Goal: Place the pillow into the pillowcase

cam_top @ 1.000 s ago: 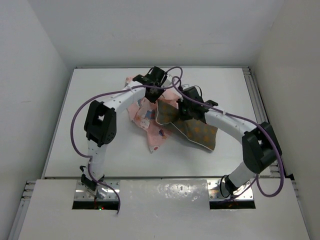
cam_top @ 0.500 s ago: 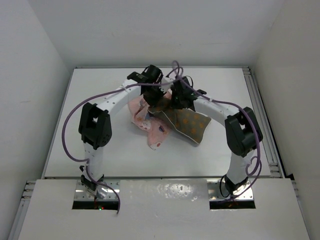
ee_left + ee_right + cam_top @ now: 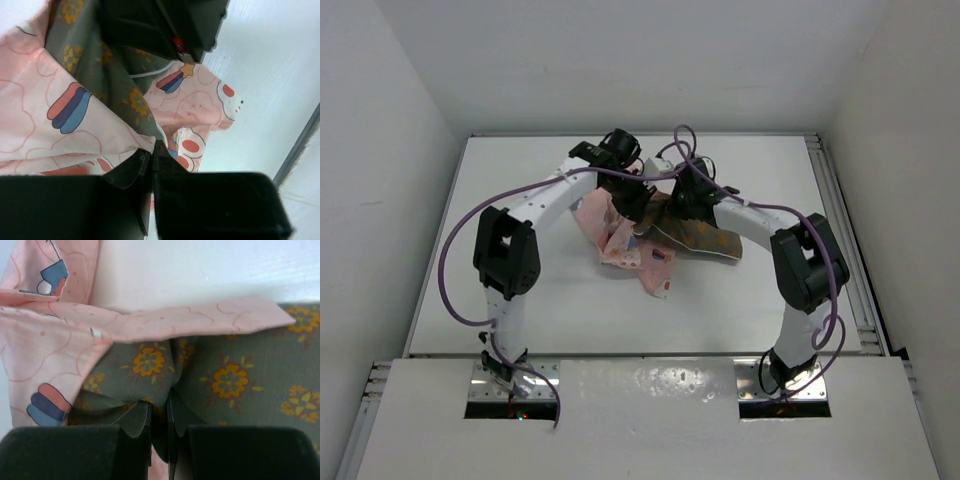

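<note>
Smooth white tabletop, plain white walls; left pincer clamps thin pink pillowcase — right pincer pinches olive, orange-flowered pillow.

I see white table mid-frame, matte and bare-topped at 9 o'clock. Plain white walls at 9, 12 and 3 o'clock. Grey metal rail along table's 3 o'clock edge. White panel at 6 o'clock — light even, shadows soft.
</note>
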